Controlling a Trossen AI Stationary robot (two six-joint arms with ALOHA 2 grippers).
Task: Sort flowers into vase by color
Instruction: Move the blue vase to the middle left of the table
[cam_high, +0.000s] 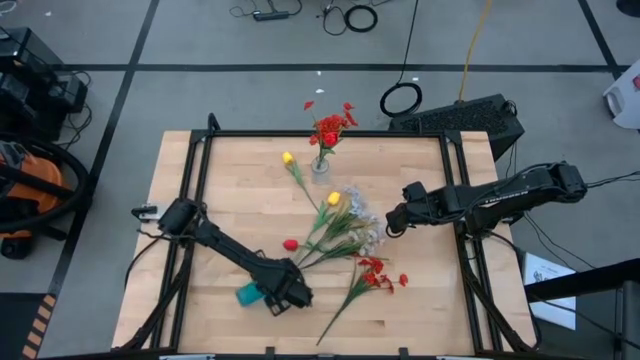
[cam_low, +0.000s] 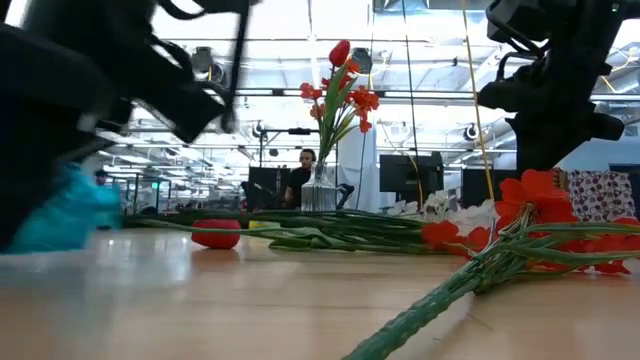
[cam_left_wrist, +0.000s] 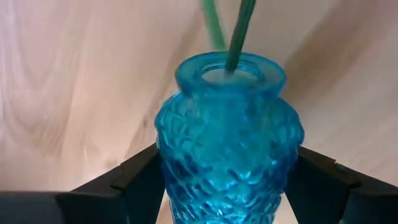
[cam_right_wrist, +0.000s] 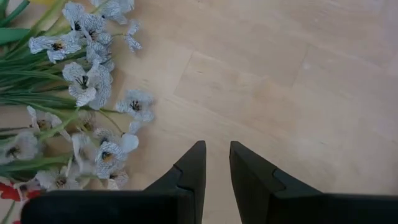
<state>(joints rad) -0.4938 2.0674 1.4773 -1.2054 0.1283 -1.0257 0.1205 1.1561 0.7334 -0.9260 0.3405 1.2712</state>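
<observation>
A blue patterned glass vase (cam_left_wrist: 230, 155) sits between the fingers of my left gripper (cam_high: 264, 293) near the table's near edge; it also shows in the high view (cam_high: 247, 293). A clear vase (cam_high: 320, 166) at the far edge holds red blooms (cam_high: 330, 128). Loose stems lie on the table: two yellow buds (cam_high: 288, 158) (cam_high: 333, 200), white-grey sprays (cam_right_wrist: 87, 81), a red bud (cam_high: 290, 244) and red blooms (cam_high: 377, 273). My right gripper (cam_right_wrist: 217, 152) hovers just right of the sprays, open by a narrow gap and holding nothing. My left gripper is shut on the blue vase's bulging body (cam_left_wrist: 180, 168), one finger (cam_left_wrist: 137, 177) on each side. The vase lies across the fingers, its mouth (cam_left_wrist: 230, 70) tipped partly toward the wrist camera. I cannot tell whether it rests on the table.
Two green stalks (cam_left_wrist: 239, 28) show just beyond the vase's mouth. The loose stems spread across the table's middle (cam_high: 335, 235). Black rails run along the table's edges (cam_high: 200, 160). Bare wood lies right of the sprays (cam_right_wrist: 298, 74).
</observation>
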